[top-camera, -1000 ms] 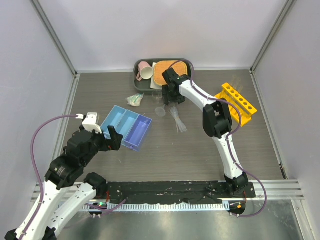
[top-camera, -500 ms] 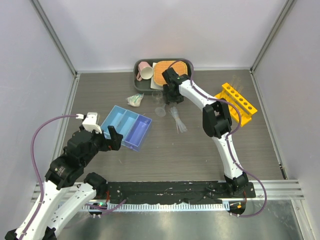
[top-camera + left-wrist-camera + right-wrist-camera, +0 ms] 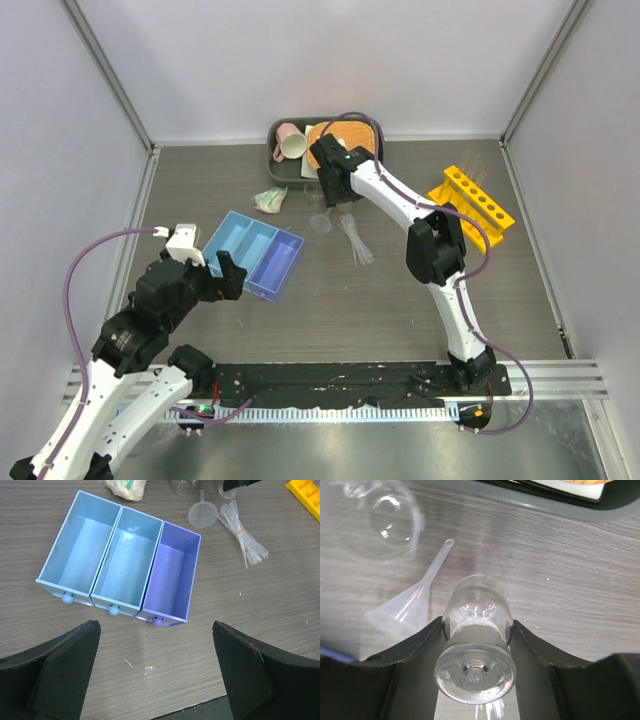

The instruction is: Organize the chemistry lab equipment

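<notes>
Near the dark tray (image 3: 560, 507) at the back of the table, the right gripper (image 3: 476, 630) is clamped on a small clear beaker (image 3: 476, 647), whose base faces the wrist camera. A clear funnel (image 3: 405, 607) lies just beside it, and a second beaker (image 3: 390, 527) is near. The left gripper (image 3: 157, 665) has its jaws wide apart, in front of the blue three-compartment tray (image 3: 106, 552).

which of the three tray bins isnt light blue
The purple bin, the end one nearest the funnel. The middle bin and the far-end bin are both light blue.
</notes>
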